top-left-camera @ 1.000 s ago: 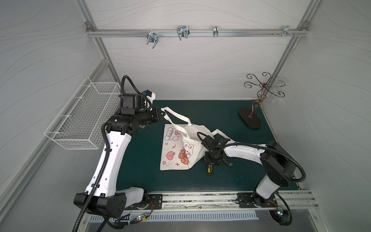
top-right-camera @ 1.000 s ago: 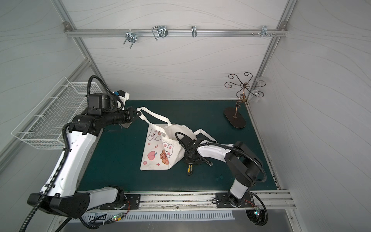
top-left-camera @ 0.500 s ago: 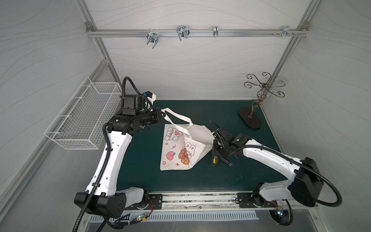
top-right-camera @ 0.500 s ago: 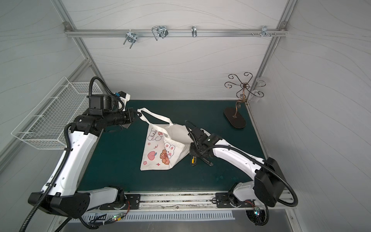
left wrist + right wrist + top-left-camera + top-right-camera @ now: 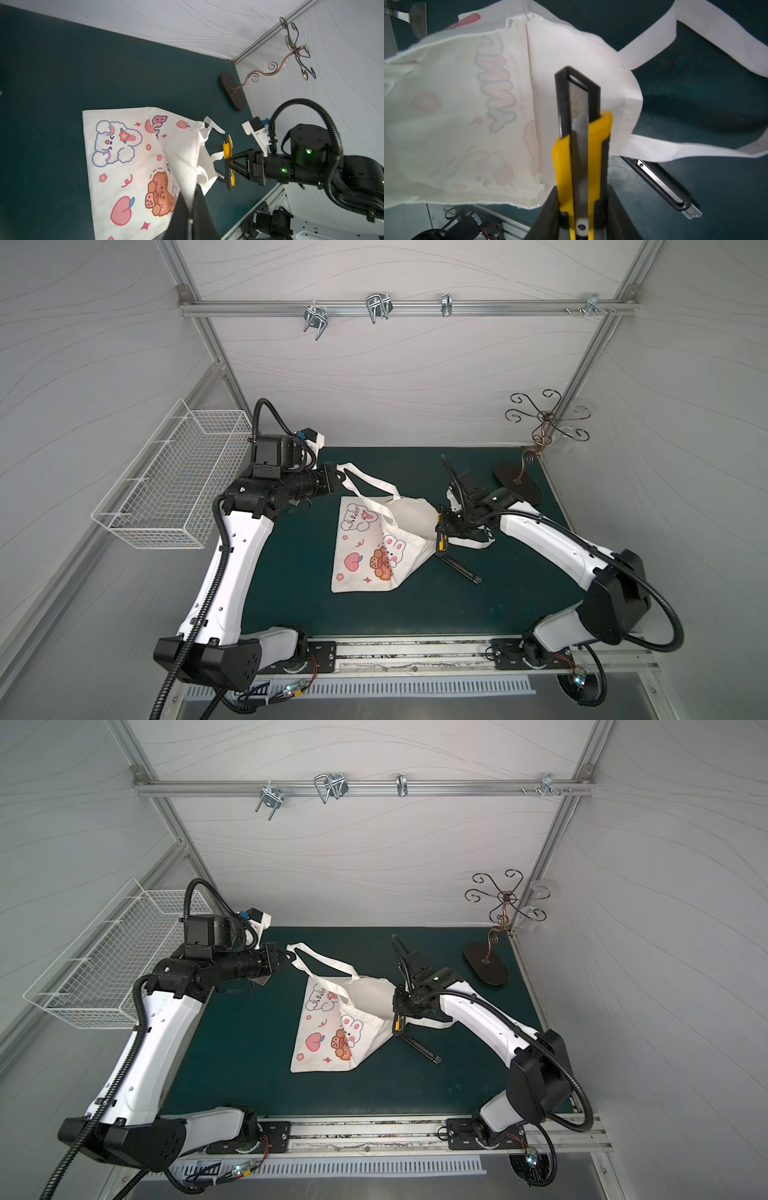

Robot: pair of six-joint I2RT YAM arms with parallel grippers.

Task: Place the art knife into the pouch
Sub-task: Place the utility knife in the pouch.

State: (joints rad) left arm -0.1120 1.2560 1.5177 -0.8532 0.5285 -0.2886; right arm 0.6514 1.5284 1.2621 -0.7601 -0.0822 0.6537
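The pouch [image 5: 365, 560] [image 5: 324, 1040] lies on the green mat, cream-white with bunny, bear and peach prints. My left gripper [image 5: 341, 477] [image 5: 190, 199] is shut on one white strap [image 5: 365, 481] and holds it up, so the mouth [image 5: 467, 104] gapes toward the right arm. My right gripper [image 5: 442, 526] [image 5: 581, 197] is shut on the art knife [image 5: 441, 545] [image 5: 399, 1024] [image 5: 227, 149] [image 5: 581, 128], which is yellow and black. The knife's black tip sits just at the mouth's right edge, above the second strap [image 5: 675, 149].
A slim black cutter [image 5: 459, 570] [image 5: 660, 182] lies on the mat just right of the pouch, under the right gripper. A white wire basket [image 5: 166, 489] hangs on the left wall. A copper wire stand [image 5: 519, 485] on a dark base occupies the back right corner.
The right arm has swung its elbow out to the right and carried the art knife back and up to the pouch's mouth. The left gripper keeps the strap raised, hardly moving.
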